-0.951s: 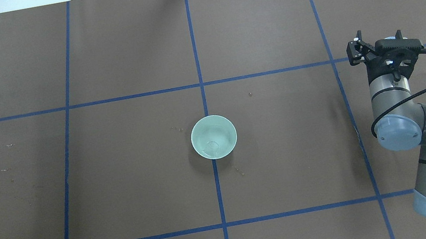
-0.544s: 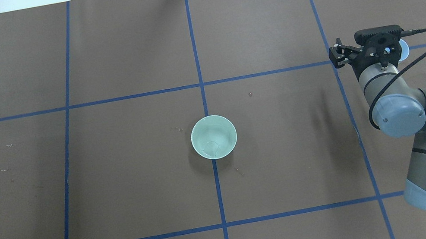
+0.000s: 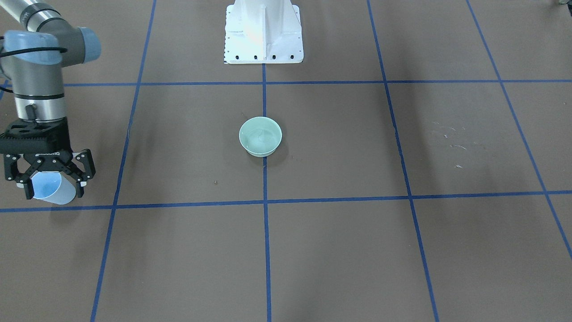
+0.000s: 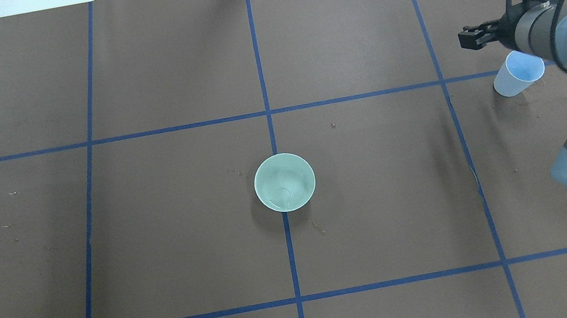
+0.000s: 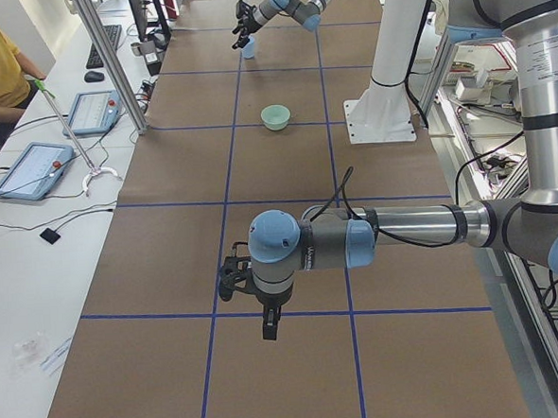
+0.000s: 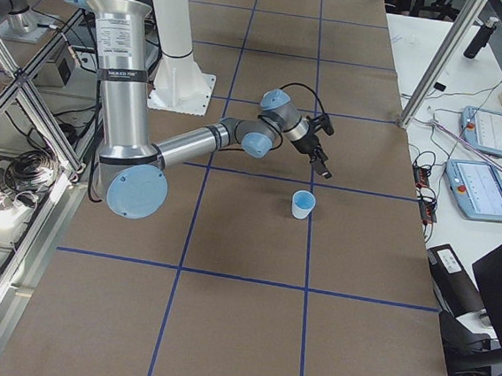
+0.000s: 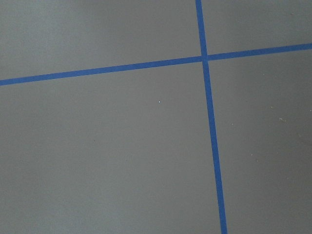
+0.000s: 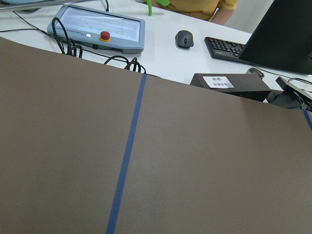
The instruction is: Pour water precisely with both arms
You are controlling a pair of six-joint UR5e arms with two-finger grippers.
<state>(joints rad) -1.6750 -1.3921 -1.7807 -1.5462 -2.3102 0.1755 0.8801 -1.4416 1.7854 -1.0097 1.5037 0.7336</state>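
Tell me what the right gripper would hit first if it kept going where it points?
Probably the brown mat. The right gripper tilts down past the blue cup, and its wrist view shows bare mat ahead.

Overhead, front cameras face each other, sharing bowl (image 4: 284, 182); end cameras look lengthwise.

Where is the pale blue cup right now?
Overhead view, far right: the pale blue cup stands on the table beside the right gripper, not held, well right of the green bowl.
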